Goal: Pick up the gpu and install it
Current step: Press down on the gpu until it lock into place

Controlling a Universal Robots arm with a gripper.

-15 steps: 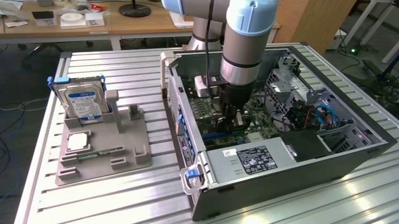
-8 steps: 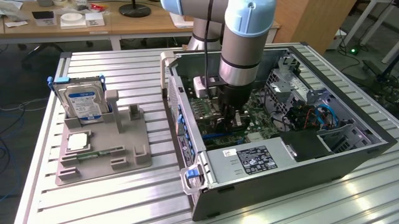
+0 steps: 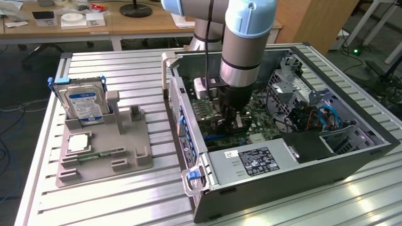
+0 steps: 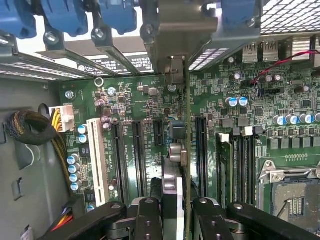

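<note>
Fingers clamped on gpu, edge-on above mobo slot.

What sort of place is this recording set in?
Probably a robotics lab or workshop bench: an open PC case sits on a slatted aluminium table, a grey parts fixture stands beside it, and office desks stand behind.
</note>
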